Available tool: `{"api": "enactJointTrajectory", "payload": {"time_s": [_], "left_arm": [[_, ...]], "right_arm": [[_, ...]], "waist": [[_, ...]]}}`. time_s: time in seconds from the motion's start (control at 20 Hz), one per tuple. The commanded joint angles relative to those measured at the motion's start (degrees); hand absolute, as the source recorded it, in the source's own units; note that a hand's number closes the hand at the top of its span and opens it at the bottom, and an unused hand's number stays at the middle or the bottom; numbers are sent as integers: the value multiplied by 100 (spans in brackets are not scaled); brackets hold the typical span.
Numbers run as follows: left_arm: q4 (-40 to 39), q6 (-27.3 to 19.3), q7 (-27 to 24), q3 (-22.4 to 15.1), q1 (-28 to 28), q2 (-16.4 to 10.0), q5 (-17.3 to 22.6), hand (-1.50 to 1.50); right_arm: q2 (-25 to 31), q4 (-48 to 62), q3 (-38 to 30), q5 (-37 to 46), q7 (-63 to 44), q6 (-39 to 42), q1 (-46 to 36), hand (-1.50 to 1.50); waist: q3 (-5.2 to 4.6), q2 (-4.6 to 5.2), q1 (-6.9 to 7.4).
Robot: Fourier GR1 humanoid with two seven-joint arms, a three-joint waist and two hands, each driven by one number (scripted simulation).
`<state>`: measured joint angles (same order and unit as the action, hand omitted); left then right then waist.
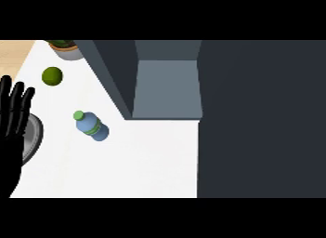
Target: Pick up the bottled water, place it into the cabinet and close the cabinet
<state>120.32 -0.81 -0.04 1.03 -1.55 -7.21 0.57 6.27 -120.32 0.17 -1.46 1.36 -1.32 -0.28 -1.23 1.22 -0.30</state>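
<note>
The bottled water sits on the white worktop just left of the open cabinet, untouched. Well left of the cabinet, the left hand rests with its fingers straight and apart.

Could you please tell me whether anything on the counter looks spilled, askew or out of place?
Nothing stands out. The bottle is capped on the counter with no spill, the cabinet is open, and the left robot hand rests open at the left edge.
</note>
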Motion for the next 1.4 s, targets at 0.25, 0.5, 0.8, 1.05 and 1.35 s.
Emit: {"api": "enactJointTrajectory", "payload": {"time_s": [0.25, 0.5, 0.8, 1.05, 1.35], "left_arm": [[-535, -1929, 648, -1095, 1006, 706, -1922, -150], [-224, -2855, 1670, -2081, 599, 717, -711, -150], [-63, -4155, 2636, -3374, 1153, 720, -1823, -150], [-182, -4714, 3702, -3545, 1878, 721, -2554, -150], [335, -4770, 4276, -4121, 1464, 721, -3401, -150]], "right_arm": [[-97, -915, 362, 213, -342, 21, 1114, -150], [125, -1503, 546, -1278, -1237, 746, 1521, -150], [238, -2047, 44, -1770, -1677, 662, 1781, -150], [265, -2347, -41, -2059, -1646, 1067, 2292, -150], [309, -2655, -349, -2264, -1869, 1142, 2415, -150]], "waist": [[129, -132, -114], [130, -162, -98], [129, -142, -8], [133, -153, -47], [130, -161, -19]]}}
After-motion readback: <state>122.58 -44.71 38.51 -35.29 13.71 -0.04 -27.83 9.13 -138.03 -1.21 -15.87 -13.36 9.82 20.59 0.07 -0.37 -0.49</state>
